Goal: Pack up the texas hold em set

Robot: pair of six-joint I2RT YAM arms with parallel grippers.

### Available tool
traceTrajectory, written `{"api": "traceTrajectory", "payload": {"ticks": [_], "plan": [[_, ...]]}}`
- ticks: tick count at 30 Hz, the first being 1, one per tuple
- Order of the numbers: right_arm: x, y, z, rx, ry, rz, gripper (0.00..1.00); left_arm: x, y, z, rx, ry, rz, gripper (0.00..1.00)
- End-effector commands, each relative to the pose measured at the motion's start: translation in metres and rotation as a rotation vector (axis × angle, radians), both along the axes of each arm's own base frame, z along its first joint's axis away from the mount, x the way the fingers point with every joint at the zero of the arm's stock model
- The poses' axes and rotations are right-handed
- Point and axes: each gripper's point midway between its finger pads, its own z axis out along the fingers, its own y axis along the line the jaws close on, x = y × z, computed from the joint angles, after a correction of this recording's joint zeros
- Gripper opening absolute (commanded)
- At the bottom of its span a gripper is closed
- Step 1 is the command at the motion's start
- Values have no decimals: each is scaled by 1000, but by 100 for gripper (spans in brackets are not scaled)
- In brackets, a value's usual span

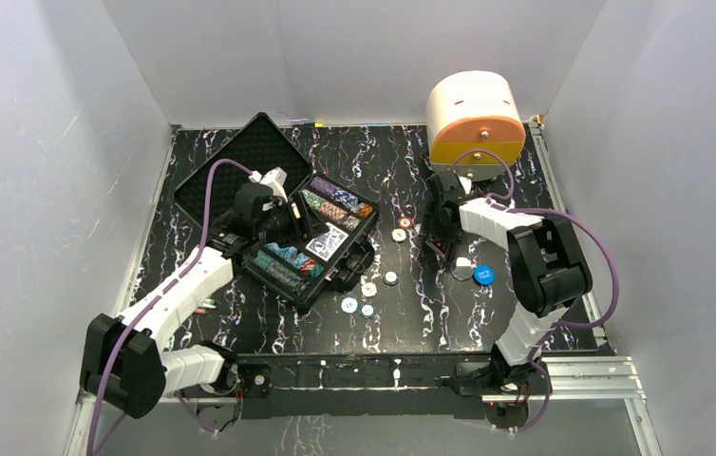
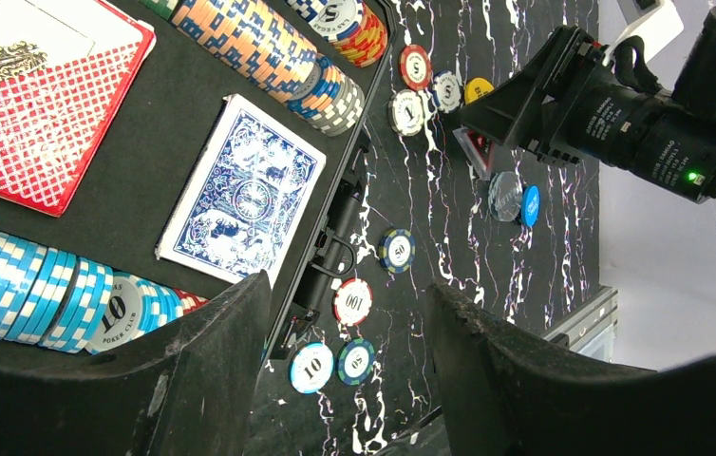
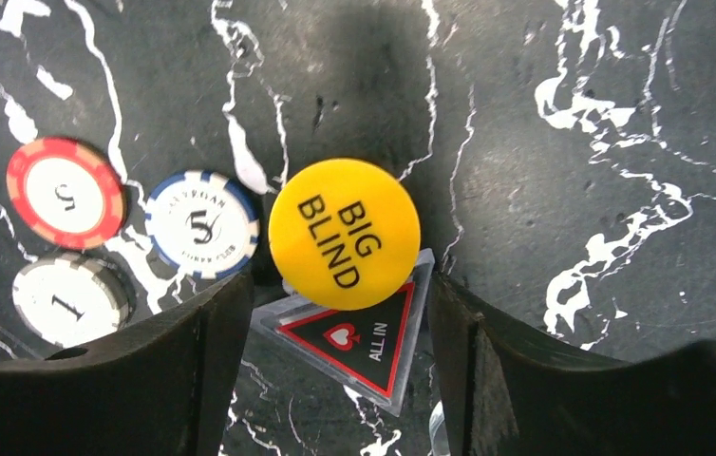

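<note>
R tool (image 3: 340,285) released; yellow round plastic "BIG BLIND" disc (image 3: 345,233) lies in its gap, on clear triangular marker (image 3: 359,356). L tool (image 2: 347,285) released over black plastic case (image 2: 330,237) rim.

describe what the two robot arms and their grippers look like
The left arm and right arm are both built of white link shells between chunky black joint housings. A thin purple cable loops along each one. The left gripper and right gripper each end in two broad matte black fingers with curved inner faces.
</note>
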Motion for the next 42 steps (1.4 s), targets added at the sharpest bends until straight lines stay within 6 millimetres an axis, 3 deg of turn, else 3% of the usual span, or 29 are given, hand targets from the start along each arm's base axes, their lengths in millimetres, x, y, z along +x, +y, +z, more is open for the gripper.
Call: {"api": "traceTrajectory", "payload": {"ticks": [1, 5, 11, 18, 25, 28, 32, 37, 42], "plan": [[-55, 17, -21, 79, 199, 110, 77, 2, 1, 18, -10, -51, -1, 59], [-65, 15, -26, 19, 229, 112, 81, 2, 0, 16, -13, -47, -4, 60], [-57, 4, -33, -48, 215, 16, 81, 2, 0, 14, -9, -40, -6, 60], [-54, 7, -40, -41, 217, -27, 79, 1, 1, 13, -3, -37, -2, 60], [-59, 7, -31, -44, 208, -22, 64, 2, 1, 14, -3, -40, -1, 59], [-66, 15, -18, -29, 203, 12, 63, 2, 3, 18, 1, -48, 6, 59], [-77, 41, 20, 68, 157, 58, 63, 6, 12, 32, 33, -97, 40, 59], [-89, 85, 70, 195, 71, 132, 63, 11, 33, 62, 95, -192, 116, 60], [-80, 143, 116, 267, -56, 248, 63, 13, 62, 93, 174, -275, 230, 60]]}}
